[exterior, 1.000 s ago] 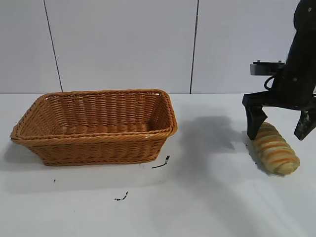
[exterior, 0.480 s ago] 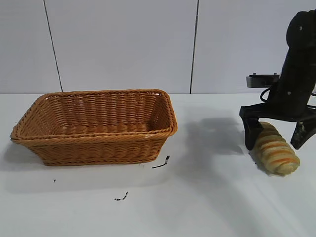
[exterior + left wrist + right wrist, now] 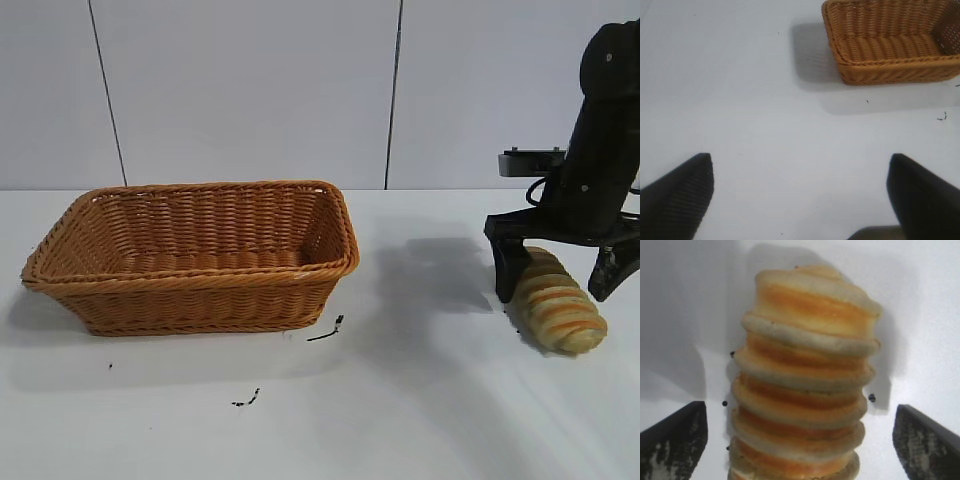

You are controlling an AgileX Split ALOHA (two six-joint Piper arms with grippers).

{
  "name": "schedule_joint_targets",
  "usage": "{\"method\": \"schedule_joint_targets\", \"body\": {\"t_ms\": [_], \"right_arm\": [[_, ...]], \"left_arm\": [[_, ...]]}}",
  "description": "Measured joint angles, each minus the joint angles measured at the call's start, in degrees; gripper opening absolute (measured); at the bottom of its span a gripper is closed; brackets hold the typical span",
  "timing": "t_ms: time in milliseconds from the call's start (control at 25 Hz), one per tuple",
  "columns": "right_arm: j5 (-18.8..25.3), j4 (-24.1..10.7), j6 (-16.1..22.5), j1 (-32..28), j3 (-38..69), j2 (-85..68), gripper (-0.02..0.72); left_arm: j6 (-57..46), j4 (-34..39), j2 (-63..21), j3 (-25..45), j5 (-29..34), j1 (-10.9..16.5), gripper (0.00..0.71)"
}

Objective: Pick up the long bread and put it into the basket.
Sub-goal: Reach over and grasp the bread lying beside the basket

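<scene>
The long bread point(image 3: 560, 305) lay on the white table point(image 3: 430, 400) at its right side, well apart from the wicker basket point(image 3: 195, 257) on the left. The right gripper point(image 3: 562, 280) pointed straight down over the loaf's far end, fingers point(image 3: 508, 270) spread wide on either side, not clamping it. The left gripper point(image 3: 800, 192) hung parked above bare table, fingers apart

no readable text, labels, brands, numbers or signs anywhere in view
</scene>
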Motion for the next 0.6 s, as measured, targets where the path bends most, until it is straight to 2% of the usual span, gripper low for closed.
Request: {"method": "schedule_joint_targets", "body": {"t_ms": [80,120,280,320,480,600], "right_arm": [[0.18,0.00,0.00,0.00,0.00,0.00,0.659],[0.36,0.00,0.00,0.00,0.00,0.00,0.601],[1.39,0.00,0.00,0.00,0.00,0.00,0.218],[1.39,-0.04,0.00,0.00,0.00,0.00,0.152],[2.17,-0.38,-0.28,0.00,-0.05,-0.59,0.132],[5.24,-0.64,-1.20,0.00,-1.73,-2.74,0.132]], "left_arm": [[0.00,0.00,0.00,0.00,0.00,0.00,0.693],[0.00,0.00,0.00,0.00,0.00,0.00,0.693],[0.00,0.00,0.00,0.00,0.00,0.00,0.693],[0.00,0.00,0.00,0.00,0.00,0.00,0.693],[0.00,0.00,0.00,0.00,0.00,0.00,0.693],[0.00,0.00,0.00,0.00,0.00,0.00,0.693]]}}
